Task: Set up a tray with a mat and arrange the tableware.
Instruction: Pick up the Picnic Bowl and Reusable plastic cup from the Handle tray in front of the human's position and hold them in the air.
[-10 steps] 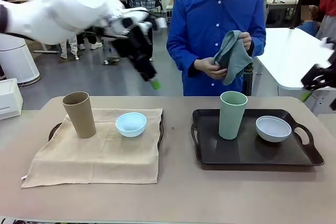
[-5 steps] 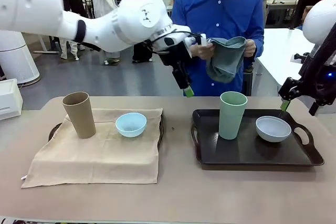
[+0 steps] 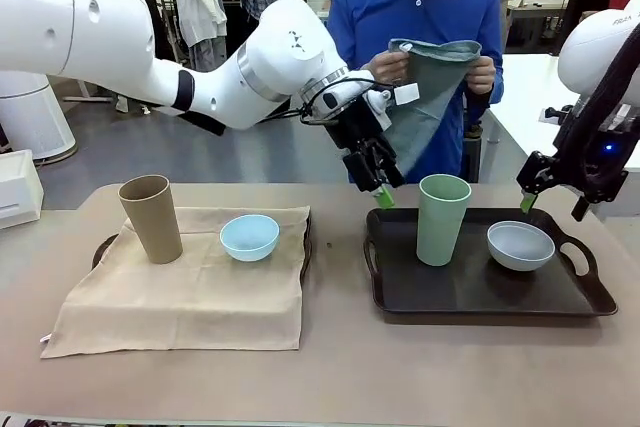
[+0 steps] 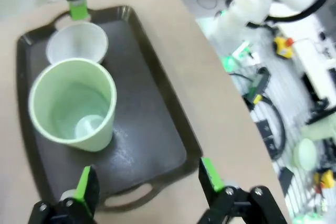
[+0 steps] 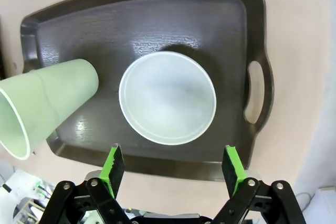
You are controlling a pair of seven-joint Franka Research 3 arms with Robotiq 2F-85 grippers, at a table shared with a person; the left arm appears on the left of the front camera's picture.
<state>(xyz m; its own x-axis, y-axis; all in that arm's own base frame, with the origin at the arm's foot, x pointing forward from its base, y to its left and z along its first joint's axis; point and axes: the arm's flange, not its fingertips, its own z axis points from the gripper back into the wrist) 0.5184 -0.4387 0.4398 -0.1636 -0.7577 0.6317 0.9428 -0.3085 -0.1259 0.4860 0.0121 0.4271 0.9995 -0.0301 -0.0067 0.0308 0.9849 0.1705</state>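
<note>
A dark tray (image 3: 480,297) at the right holds a mint green tumbler (image 3: 443,219) and a white bowl (image 3: 520,245). At the left, a tan mat (image 3: 190,297) covers another tray and carries a tan tumbler (image 3: 152,218) and a light blue bowl (image 3: 249,237). My left gripper (image 3: 378,187) hangs open just left of the mint tumbler (image 4: 73,103), above the tray's near-left rim (image 4: 152,124). Open as well, my right gripper (image 3: 553,205) hovers over the white bowl (image 5: 167,97). Both grippers (image 4: 147,177) (image 5: 173,163) are empty.
Across the table a person spreads a grey-green cloth (image 3: 430,87) with both hands, behind the dark tray. A white box (image 3: 18,187) stands at the far left edge. Bare tabletop (image 3: 335,347) lies between the two trays and along the front.
My left arm has swung from beyond the light blue bowl across to the mint tumbler and come down. The right arm has come in over the white bowl. The person has lifted and spread the cloth.
</note>
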